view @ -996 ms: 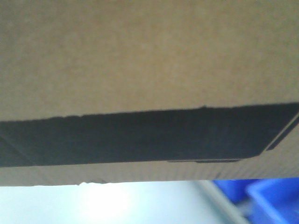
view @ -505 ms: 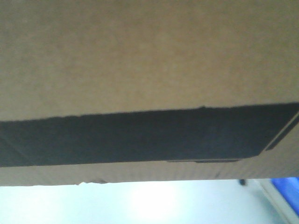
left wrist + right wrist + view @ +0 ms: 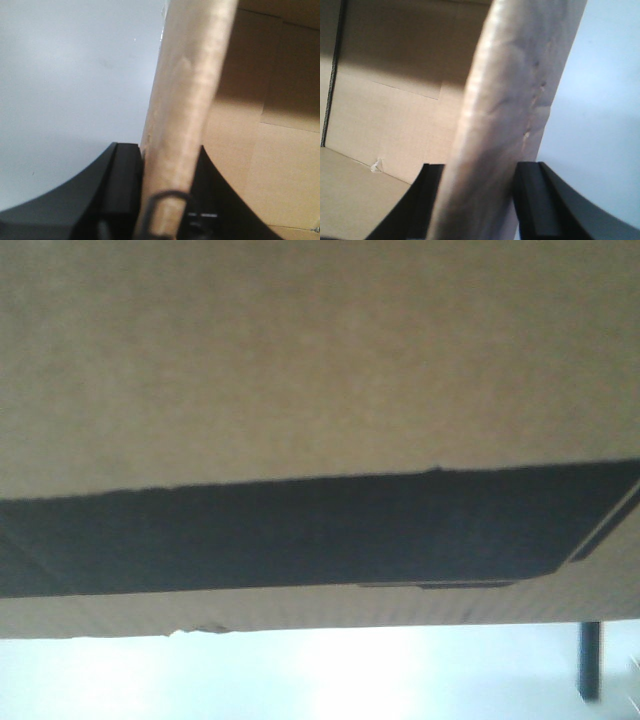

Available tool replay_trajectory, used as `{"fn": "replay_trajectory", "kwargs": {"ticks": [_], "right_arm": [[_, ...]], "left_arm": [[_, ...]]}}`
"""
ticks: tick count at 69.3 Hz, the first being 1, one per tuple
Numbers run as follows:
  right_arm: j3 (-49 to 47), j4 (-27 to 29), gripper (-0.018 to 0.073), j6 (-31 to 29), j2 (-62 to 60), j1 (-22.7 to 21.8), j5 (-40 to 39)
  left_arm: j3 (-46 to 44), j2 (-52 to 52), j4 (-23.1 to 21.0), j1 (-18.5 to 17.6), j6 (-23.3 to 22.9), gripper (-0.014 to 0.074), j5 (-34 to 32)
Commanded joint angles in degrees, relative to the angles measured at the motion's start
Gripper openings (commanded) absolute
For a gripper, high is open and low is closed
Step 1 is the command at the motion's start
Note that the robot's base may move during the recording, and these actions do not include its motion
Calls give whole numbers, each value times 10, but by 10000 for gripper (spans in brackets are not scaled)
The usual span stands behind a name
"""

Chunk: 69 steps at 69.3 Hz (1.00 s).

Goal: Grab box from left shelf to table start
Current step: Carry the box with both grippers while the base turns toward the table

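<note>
Cardboard fills nearly the whole front view: the box (image 3: 300, 360) sits right up against the camera, its black panel (image 3: 300, 535) running from nine o'clock to three o'clock across the lower half. Against the frame the box has not shifted at all over the last second, so we judge that it is travelling with us rather than sliding in our hold. What has changed is the strip of background beneath it. The blue bins that showed at five o'clock a second ago had shrunk to a sliver half a second ago and are now gone. In their place we see a dark upright post (image 3: 589, 660) at four o'clock and a pale bright surface (image 3: 300, 680) along six o'clock. We read that as swinging or rolling away from the shelf, which no current view shows, with the box already lifted clear of it. The left gripper (image 3: 167, 160) is clamped on an upstanding cardboard wall, a black finger (image 3: 122, 170) pressed on either face. The right gripper (image 3: 480, 172) pinches the opposite wall the same way. Whether the pale surface is the table we cannot tell, so the carry looks to be under way and the set-down not yet begun.
</note>
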Motion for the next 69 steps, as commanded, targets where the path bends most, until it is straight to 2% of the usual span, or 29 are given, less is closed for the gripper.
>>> {"fn": "replay_trajectory", "kwargs": {"ticks": [1,69], "right_arm": [[-19,-13,59,-25,0,0,-93],[-19,-13,59,-25,0,0,-92]], "left_arm": [[-21,1,-90,-10,65,-93,-50],[-21,1,-90,-10,65,-93,-50]]}}
